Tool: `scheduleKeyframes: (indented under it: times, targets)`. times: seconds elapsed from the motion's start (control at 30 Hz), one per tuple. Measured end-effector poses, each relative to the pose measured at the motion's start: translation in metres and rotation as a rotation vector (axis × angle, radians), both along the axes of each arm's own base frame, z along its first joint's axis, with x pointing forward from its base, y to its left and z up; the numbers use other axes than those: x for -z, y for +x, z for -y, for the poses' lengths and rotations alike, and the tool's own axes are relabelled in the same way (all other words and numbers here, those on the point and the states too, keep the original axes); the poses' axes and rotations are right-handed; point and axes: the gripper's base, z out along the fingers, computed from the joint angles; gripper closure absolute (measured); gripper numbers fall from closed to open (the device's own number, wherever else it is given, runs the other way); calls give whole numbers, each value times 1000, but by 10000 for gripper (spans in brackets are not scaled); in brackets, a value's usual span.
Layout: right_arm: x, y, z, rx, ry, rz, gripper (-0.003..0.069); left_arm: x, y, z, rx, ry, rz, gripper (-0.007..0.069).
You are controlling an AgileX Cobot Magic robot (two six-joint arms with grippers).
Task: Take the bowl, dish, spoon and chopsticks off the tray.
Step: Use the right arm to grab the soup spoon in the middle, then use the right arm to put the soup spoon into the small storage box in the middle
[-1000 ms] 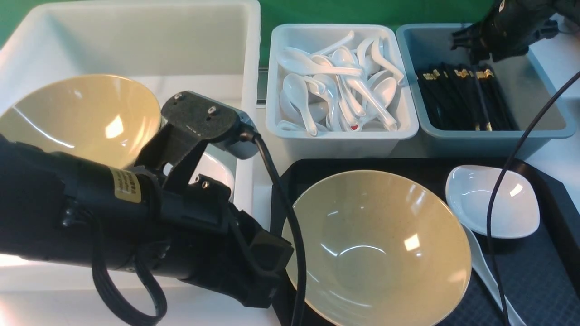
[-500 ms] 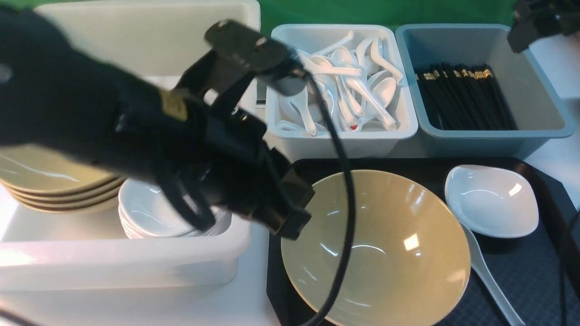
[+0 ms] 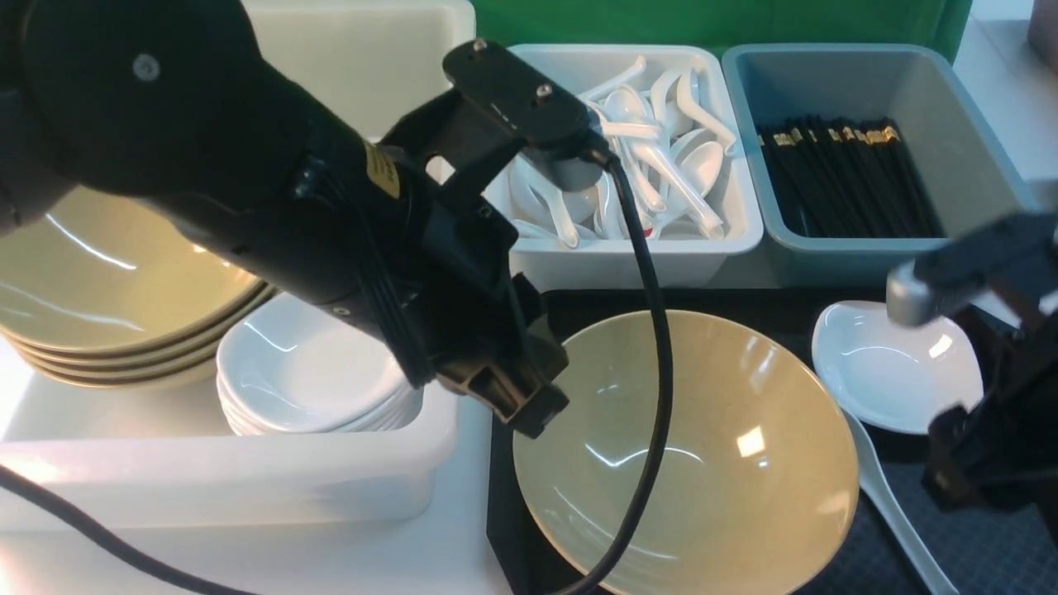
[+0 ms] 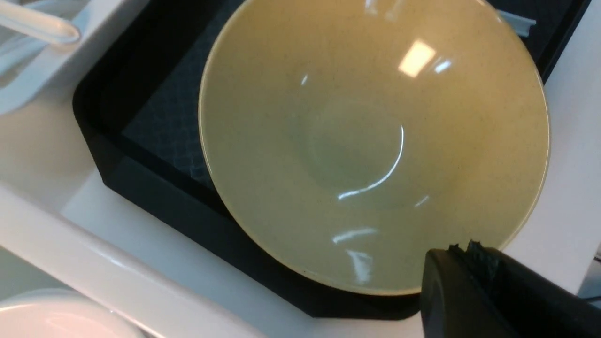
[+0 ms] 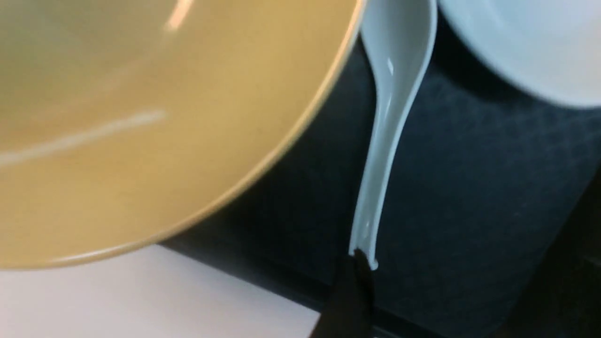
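Note:
The olive-tan bowl stands on the left of the black tray. The white dish sits at the tray's far right. The white spoon lies between them, its handle toward me. No chopsticks show on the tray. My left gripper hovers shut and empty over the bowl's near-left rim; in the left wrist view it is at the rim of the bowl. My right gripper is open and low over the tray's right side; in the right wrist view one finger is at the end of the spoon's handle.
A big white tub on the left holds stacked tan bowls and stacked white dishes. Behind the tray stand a pale bin of white spoons and a blue-grey bin with several black chopsticks. The left arm's cable hangs over the bowl.
My left arm has shifted only a little at the bowl's left rim. My right arm has come down from the chopsticks bin to the tray's right side, by the spoon handle.

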Motion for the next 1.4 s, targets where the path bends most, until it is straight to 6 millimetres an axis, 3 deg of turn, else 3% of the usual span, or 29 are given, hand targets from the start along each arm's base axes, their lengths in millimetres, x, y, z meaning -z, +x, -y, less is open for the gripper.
scheduleKeyframes:
  times: [0.13, 0.43, 0.53, 0.73, 0.9, 1.03, 1.13, 1.27, 1.3, 1.33, 1.4]
  targets:
    - [39, -2, 2, 27, -15, -17, 87, 1, -1, -1, 6, 13, -16, 636]
    - [89, 22, -7, 19, -26, -78, 116, 19, -4, -3, 4, 46, -58, 636]
    - [99, 25, -9, 17, -34, -134, 192, 23, -5, -4, 3, 53, -67, 636]
    - [95, 17, -8, -12, -47, -199, 545, 22, -5, -4, -2, 44, -55, 636]
    - [61, 0, 1, -29, -67, -158, 576, 15, -8, -7, -5, 24, -26, 636]
    - [0, -1, 5, -40, -50, 38, 576, 7, -10, -10, -12, 0, 20, 636]
    - [-46, 17, -1, -47, 2, 223, 576, 5, -9, -10, -19, -16, 41, 636]
    - [-93, 59, -16, -57, 87, 480, 576, 5, -9, -10, -19, -16, 45, 636]
    - [-94, 64, -18, -59, 94, 494, 576, 5, -9, -10, -19, -16, 45, 636]
    - [-107, 89, -28, -55, 139, 589, 576, 5, -9, -10, -17, -12, 39, 636]
    - [-108, 117, -39, -38, 189, 642, 576, 6, -10, -11, -12, 0, 25, 636]
